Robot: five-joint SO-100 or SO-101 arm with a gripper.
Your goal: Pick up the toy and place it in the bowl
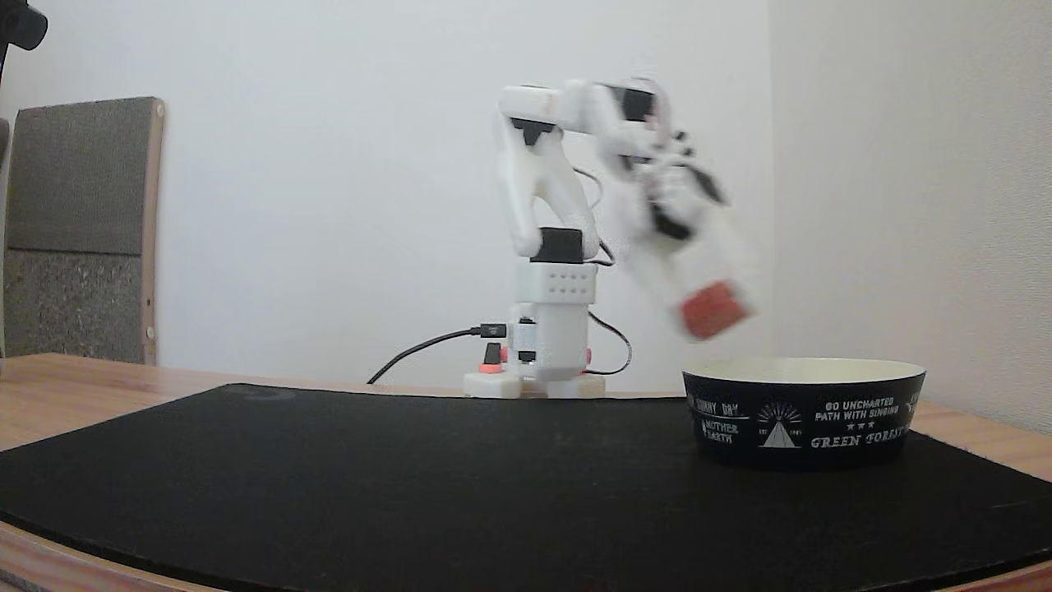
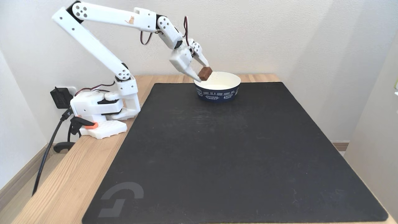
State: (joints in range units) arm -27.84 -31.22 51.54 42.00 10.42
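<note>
The toy (image 2: 205, 73) is a small reddish-brown block held in the air, with my gripper (image 2: 204, 74) shut on it. It hangs just above the near-left rim of the bowl (image 2: 217, 91), a wide shallow bowl, black outside with white lettering and cream inside. In the low fixed view the toy (image 1: 712, 309) and the gripper (image 1: 708, 311) are blurred by motion. There they sit a little above the left part of the bowl (image 1: 801, 419). The bowl stands on a black mat.
The black mat (image 2: 230, 155) covers most of the wooden table (image 2: 68, 174). The arm's white base (image 2: 99, 115) with its cables stands at the table's left back edge. A wall runs close behind the bowl. A padded board (image 1: 78, 230) leans at the far left.
</note>
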